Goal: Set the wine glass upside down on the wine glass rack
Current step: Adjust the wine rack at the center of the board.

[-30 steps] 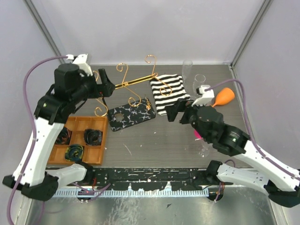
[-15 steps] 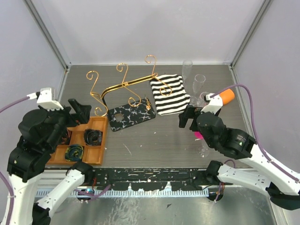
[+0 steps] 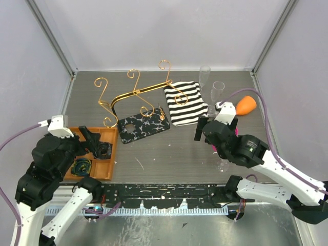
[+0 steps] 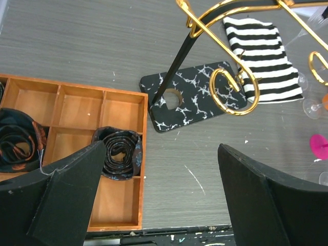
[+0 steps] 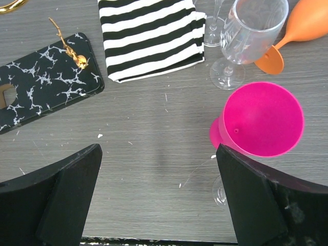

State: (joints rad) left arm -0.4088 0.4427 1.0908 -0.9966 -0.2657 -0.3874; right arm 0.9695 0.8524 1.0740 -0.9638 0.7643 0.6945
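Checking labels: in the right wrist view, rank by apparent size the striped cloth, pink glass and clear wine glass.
1. Black-and-white striped cloth
2. Pink plastic glass, perhaps enlarged by nearness
3. Clear stemmed wine glass

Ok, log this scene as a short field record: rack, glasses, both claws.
rack: wine glass rack upright, nothing hanging on it
glasses: pink glass upright; clear glass upright; orange glass lying on its side
left claw: open, empty, over the wooden tray
right claw: open, empty, next to the pink glass
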